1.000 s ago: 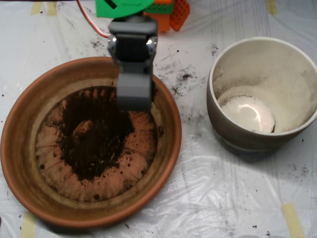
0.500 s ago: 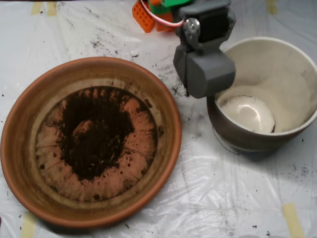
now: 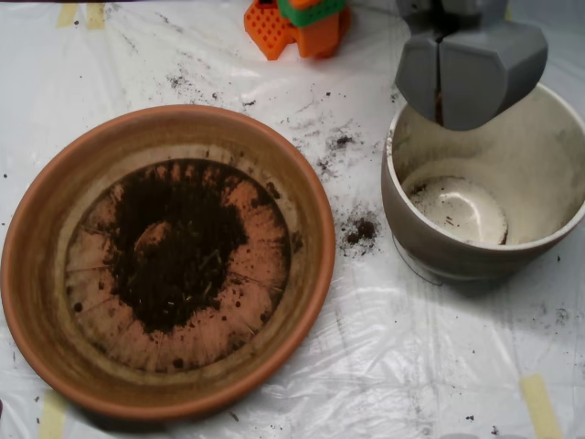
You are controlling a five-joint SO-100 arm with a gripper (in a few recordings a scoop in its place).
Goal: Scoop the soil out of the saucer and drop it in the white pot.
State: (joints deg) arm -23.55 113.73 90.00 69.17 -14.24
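The terracotta saucer [image 3: 37,238] lies at the left, with dark crumbly soil [image 3: 174,247] heaped on the middle of its ridged base. At the right stands the white pot [image 3: 541,174]; a few dark crumbs dot its pale bottom. My grey scoop [image 3: 440,112] hangs over the pot's back rim at the top right. Its two halves meet along a thin seam, and a streak of dark soil shows at the seam's lower end.
A small pile of spilled soil [image 3: 359,229] lies on the plastic sheet between saucer and pot, with finer crumbs [image 3: 334,146] scattered behind it. Orange and green blocks [image 3: 297,23] sit at the top edge. Tape strips [image 3: 541,404] hold the sheet down.
The scoop has swung right from above the saucer's back rim to over the white pot. A fresh clump of soil has landed on the sheet beside the pot, and crumbs now lie in the pot.
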